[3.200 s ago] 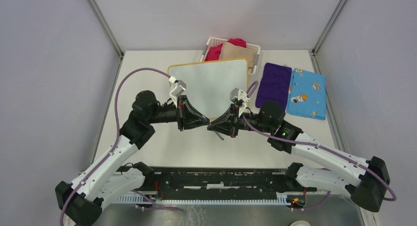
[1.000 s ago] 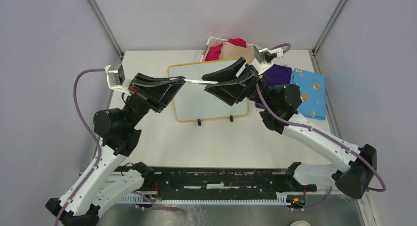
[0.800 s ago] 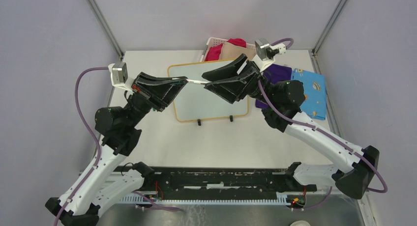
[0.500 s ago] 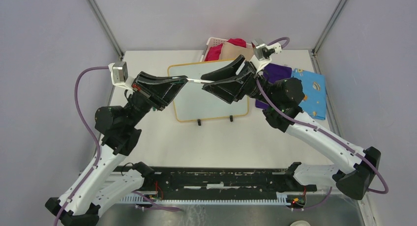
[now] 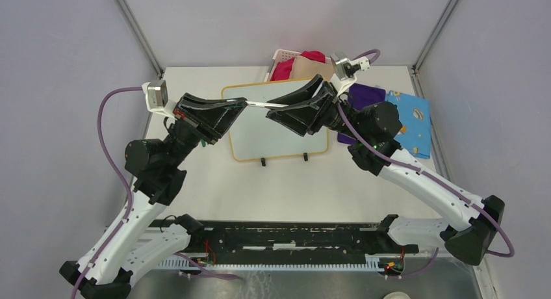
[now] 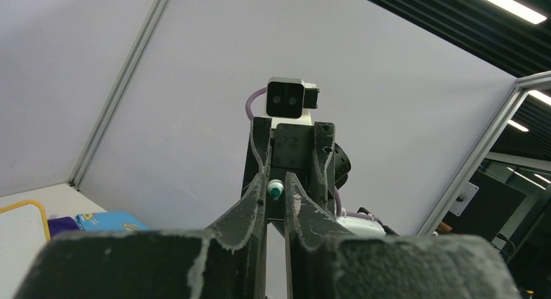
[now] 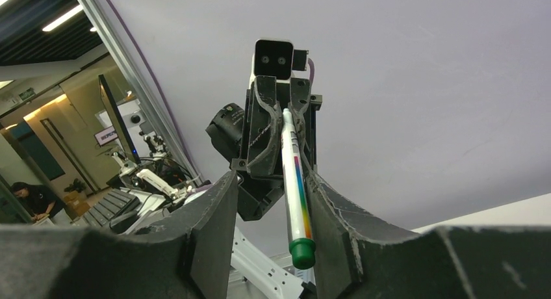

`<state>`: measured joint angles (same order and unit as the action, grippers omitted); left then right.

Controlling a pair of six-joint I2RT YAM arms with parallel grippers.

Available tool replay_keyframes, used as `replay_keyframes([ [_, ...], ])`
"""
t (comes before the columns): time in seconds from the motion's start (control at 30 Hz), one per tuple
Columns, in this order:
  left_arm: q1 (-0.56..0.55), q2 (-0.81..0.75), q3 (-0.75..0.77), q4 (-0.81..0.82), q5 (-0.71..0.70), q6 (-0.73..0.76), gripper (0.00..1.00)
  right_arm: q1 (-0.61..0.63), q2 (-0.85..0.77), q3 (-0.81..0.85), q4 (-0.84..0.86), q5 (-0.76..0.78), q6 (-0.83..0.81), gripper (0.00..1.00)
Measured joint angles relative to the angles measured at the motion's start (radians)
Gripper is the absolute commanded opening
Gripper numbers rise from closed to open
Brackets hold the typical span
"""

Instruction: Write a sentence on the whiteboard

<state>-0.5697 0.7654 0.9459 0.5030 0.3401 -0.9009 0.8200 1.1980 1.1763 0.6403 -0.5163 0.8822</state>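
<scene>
Left gripper [image 5: 242,104] raised above the table [image 5: 214,182], pointing right, jaws pinched tight on one end of a white marker [image 5: 256,104]. The marker runs level across to the right gripper [image 5: 269,109], which faces the left one tip to tip. Right wrist view: the marker's green-capped end sits between the right fingers, close against one of them with a clear gap to the other, so those jaws are partly open, not clamped. Whiteboard [image 5: 273,133] stands on the table beneath both grippers, yellow-orange frame, black feet at its near edge, visible face plain white. Behind it a white basket [image 5: 281,52] holds cloths. Right of the board – purple cloth [image 5: 370,94], then blue patterned cloth [image 5: 409,127]
</scene>
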Motion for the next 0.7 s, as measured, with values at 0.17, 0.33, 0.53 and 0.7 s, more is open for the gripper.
replay_keyframes([
  [0.17, 0.0, 0.0, 0.002, -0.024, -0.008, 0.0, 0.02, 0.0, -0.004, 0.0, -0.008, 0.008, 0.002, 0.46],
  [0.33, 0.0, 0.0, 0.001, -0.043, -0.018, 0.0, 0.02, 0.0, -0.004, 0.0, -0.026, 0.027, 0.003, 0.39],
  [0.53, 0.0, -0.003, 0.005, -0.057, -0.021, 0.0, 0.02, 0.0, -0.002, 0.0, -0.03, 0.034, 0.007, 0.4],
  [0.7, 0.0, -0.006, 0.005, -0.065, -0.025, 0.0, 0.02, 0.0, -0.001, 0.0, -0.029, 0.041, 0.012, 0.39],
])
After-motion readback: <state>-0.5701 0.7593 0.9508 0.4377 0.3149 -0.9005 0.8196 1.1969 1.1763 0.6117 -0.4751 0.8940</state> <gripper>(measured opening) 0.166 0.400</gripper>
